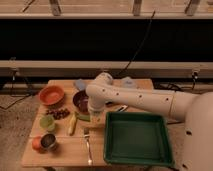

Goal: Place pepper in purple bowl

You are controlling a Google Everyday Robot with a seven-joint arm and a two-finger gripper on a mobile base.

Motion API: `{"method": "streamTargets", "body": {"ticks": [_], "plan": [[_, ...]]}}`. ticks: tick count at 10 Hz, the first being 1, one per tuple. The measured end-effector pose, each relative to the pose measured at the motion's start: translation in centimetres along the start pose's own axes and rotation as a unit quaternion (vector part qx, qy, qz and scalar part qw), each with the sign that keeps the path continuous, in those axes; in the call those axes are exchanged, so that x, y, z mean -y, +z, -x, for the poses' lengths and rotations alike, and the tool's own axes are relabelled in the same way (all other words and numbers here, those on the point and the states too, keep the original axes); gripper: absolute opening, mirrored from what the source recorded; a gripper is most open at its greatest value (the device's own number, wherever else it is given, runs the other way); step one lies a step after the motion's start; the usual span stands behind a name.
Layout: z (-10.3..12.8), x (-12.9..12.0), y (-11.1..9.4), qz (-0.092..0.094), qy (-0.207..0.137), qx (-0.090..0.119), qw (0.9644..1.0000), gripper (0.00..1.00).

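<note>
Pick-up step apparently in hand: the gripper (96,119), grip state not discernible, sits mid-frame beside the pepper (83,118); next move requires securing it and lifting it to the purple bowl (79,101).

End effector (96,120) beside pepper (83,118), bowl (79,100) behind

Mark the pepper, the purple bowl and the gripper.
pepper (83,117), camera view, its dark green middle.
purple bowl (78,98), camera view, its left inner wall.
gripper (98,120), camera view, its lower end, just right of the pepper.
</note>
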Motion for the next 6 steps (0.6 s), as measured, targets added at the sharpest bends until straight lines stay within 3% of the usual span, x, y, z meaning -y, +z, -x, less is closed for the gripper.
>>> {"method": "streamTargets", "body": {"ticks": [6], "plan": [[-0.01, 0.09, 0.04, -0.001, 0.001, 0.001, 1.0000, 0.00]]}}
